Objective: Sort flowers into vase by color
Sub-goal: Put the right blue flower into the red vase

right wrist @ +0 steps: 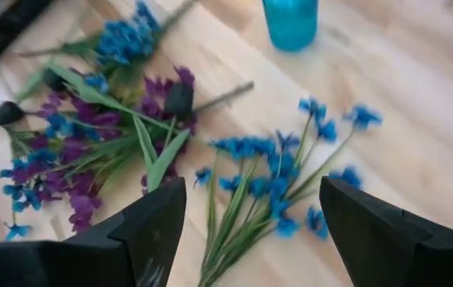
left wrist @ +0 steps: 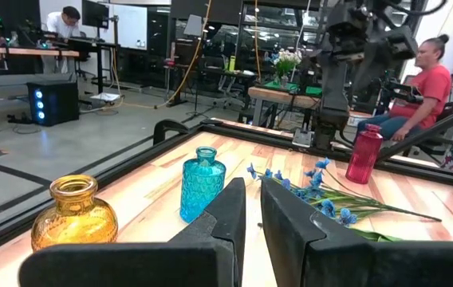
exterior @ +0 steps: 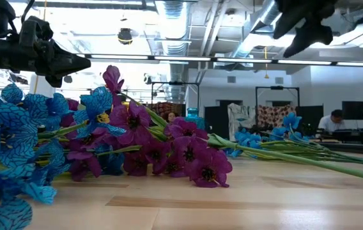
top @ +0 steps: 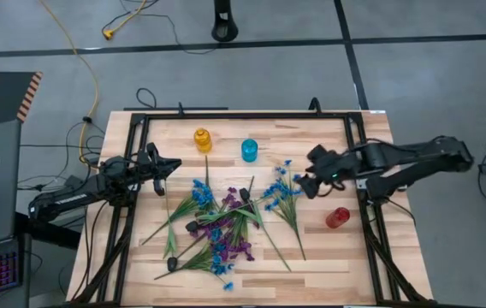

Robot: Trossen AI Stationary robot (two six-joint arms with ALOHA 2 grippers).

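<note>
flowers (top: 226, 227) heaped mid-table, bare wood at front edge, vases (top: 249, 151) behind

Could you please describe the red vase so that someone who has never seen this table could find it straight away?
On the wooden table, look to the side of the right arm, whose open right gripper hovers over a blue sprig. The red vase stands alone just beyond that sprig, near the table's edge. The amber vase and teal vase stand together at the far edge.
</note>
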